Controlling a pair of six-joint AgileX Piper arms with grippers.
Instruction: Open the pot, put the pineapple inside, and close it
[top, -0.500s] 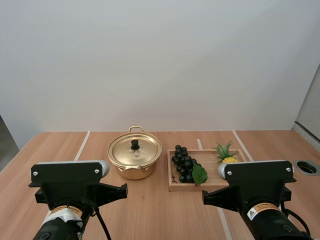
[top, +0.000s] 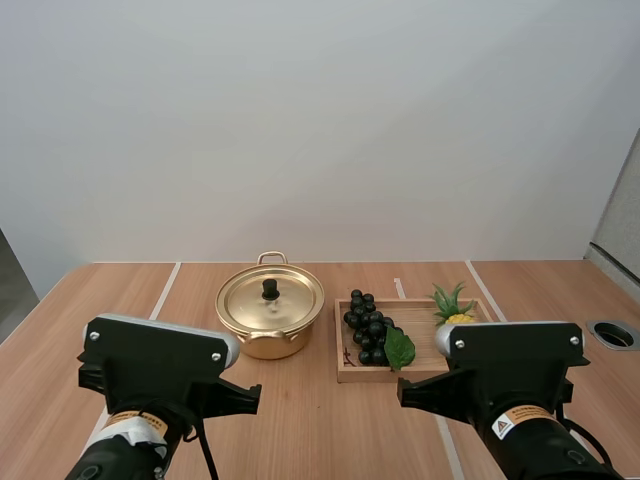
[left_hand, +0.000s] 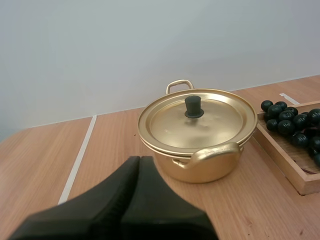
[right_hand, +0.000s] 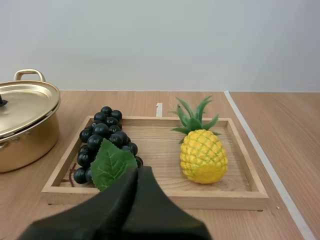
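The light-brown wooden table carries all items. The round gold metal pot stands left of centre, with its gold lid seated on the rim and topped by a black knob. The rectangular wooden tray lies just beside the pot, on its right. Inside the tray, the bunch of dark grapes occupies the side nearer the pot. The small yellow pineapple with a green crown stands upright at the other side, apart from the grapes. My left gripper faces the pot, fingers pressed together on nothing. My right gripper faces the tray, fingers likewise together and empty.
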